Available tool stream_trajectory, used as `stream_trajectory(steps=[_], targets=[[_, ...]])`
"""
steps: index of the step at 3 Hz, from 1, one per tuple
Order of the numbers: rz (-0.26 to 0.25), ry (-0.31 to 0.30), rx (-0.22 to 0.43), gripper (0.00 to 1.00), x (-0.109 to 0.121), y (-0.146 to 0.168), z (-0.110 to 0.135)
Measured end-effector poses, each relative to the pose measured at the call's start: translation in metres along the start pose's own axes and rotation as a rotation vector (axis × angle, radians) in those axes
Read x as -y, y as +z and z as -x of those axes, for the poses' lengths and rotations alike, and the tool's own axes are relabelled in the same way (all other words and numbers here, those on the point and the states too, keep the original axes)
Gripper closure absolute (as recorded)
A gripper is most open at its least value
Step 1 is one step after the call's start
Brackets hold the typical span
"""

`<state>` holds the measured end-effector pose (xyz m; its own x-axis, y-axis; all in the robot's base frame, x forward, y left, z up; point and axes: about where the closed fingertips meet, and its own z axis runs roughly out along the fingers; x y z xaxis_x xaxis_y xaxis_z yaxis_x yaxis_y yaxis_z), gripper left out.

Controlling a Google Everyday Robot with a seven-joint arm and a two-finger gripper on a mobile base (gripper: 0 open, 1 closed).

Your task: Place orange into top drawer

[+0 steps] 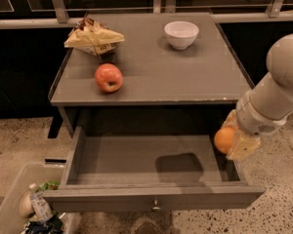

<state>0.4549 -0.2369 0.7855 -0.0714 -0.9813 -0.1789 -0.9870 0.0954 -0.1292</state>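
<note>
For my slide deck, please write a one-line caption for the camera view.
The gripper holds the orange above the right edge of the open top drawer.

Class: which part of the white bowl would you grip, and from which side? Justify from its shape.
Probably best to grip the bowl by its rim, from above: it stands upright with its mouth open, so the thin wall can be pinched inside and outside. The pincer holds the orange at the right end of the open top drawer.
</note>
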Motion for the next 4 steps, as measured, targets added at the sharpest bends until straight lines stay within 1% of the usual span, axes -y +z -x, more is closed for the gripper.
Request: stream_trajectory(steps=[1, 2, 3, 4], targets=[[0.041, -0.106, 0.073, 1.00, -0.044, 0.028, 0.048], [0.065, -0.170, 0.127, 1.00, -0.066, 0.059, 0.083], [0.033, -0.176, 0.152, 1.00, -0.042, 0.084, 0.110], [-0.001, -0.130, 0.160, 1.00, 0.005, 0.100, 0.135]])
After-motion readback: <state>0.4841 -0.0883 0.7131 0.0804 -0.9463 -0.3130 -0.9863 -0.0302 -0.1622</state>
